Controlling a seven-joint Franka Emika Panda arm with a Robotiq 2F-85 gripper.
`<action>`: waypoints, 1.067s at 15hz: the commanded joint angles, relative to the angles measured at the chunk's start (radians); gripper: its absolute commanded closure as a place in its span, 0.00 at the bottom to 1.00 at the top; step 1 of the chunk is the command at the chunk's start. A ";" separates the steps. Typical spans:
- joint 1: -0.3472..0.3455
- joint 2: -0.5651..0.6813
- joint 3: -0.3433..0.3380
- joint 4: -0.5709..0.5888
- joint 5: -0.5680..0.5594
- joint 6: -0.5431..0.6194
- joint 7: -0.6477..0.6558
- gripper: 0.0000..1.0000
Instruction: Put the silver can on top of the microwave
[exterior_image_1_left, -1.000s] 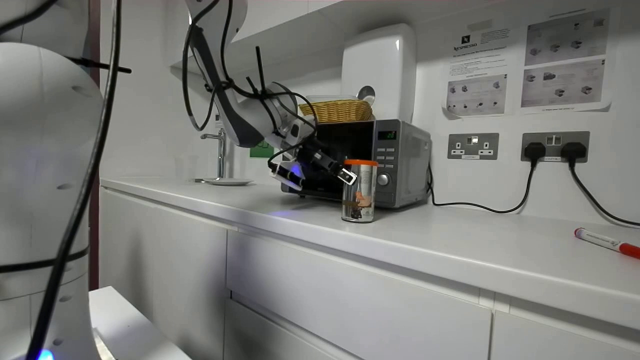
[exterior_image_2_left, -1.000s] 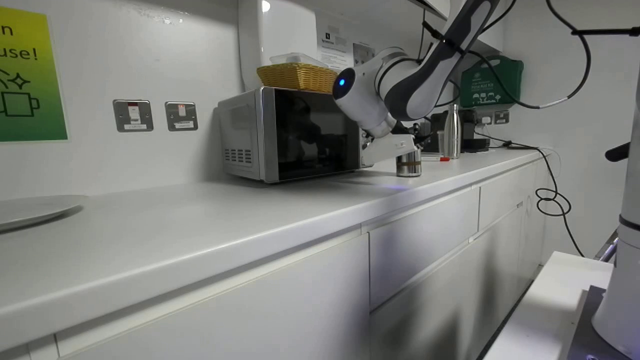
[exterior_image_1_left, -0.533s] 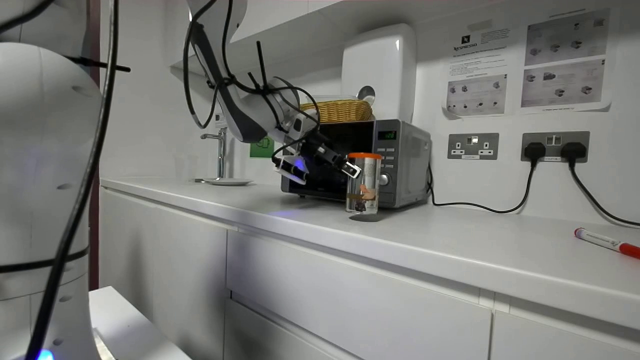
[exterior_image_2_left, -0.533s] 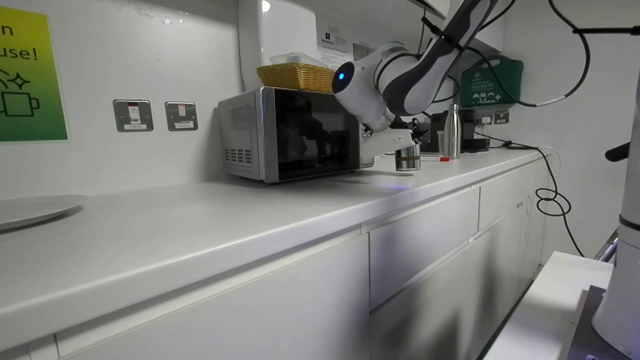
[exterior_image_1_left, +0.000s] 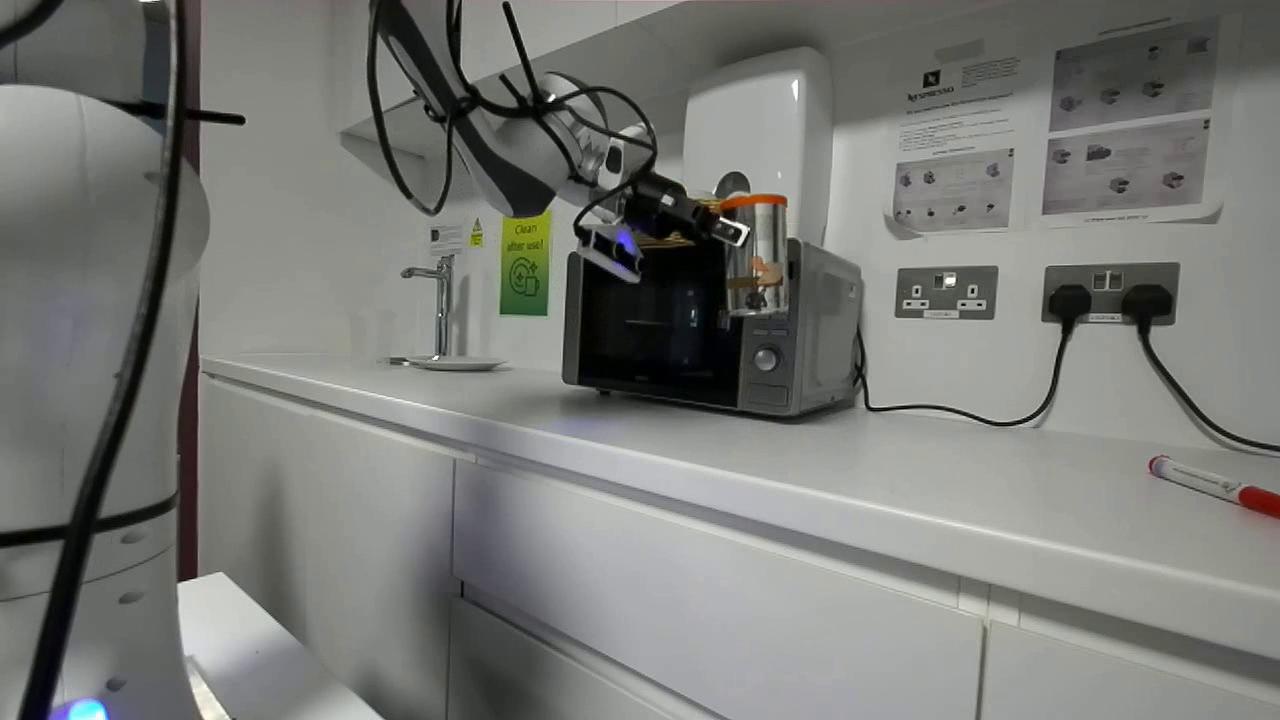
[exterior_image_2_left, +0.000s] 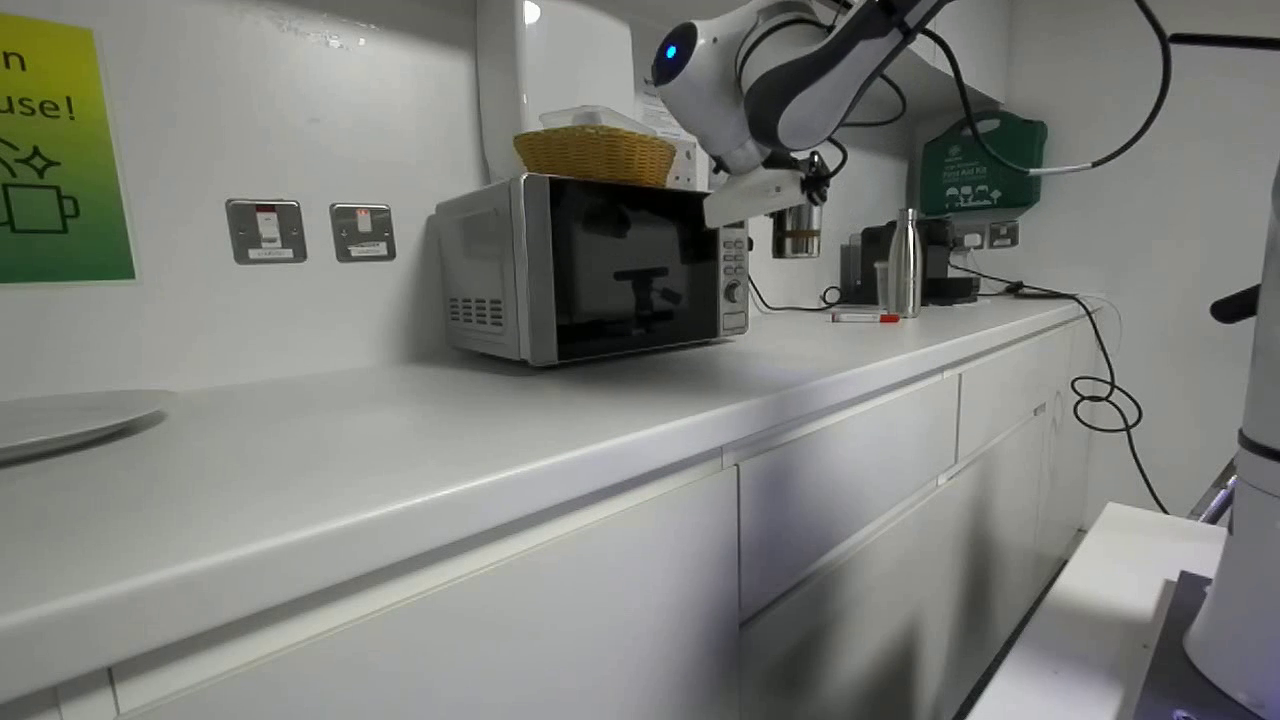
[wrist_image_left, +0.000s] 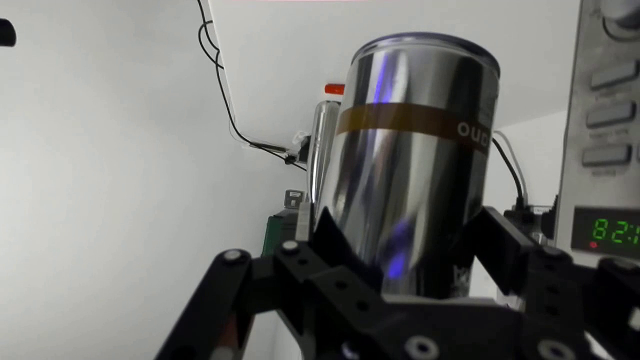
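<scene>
The silver can has an orange lid and an orange-brown band. My gripper is shut around its upper part and holds it upright in the air, off the counter. The can also shows in an exterior view, its base below the microwave's top edge, just past the control-panel end. In the wrist view the can fills the space between the fingers, base toward the picture top. The microwave, silver-grey with a dark door, stands on the counter. Its panel shows at the wrist view's right.
A wicker basket with a clear lid or tub sits on the microwave. A white wall unit stands behind it, with cupboards overhead. A steel bottle, a red marker and a plate are on the counter.
The can stood on the counter a second ago. My gripper has lifted it straight off, to about the level of the microwave's upper half, drifting slightly toward the panel side.
</scene>
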 joint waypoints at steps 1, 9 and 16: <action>0.019 -0.044 0.002 0.074 0.021 -0.027 -0.116 0.44; 0.041 -0.127 0.008 0.166 0.031 -0.010 -0.295 0.44; 0.075 -0.124 0.026 0.247 0.047 0.033 -0.393 0.44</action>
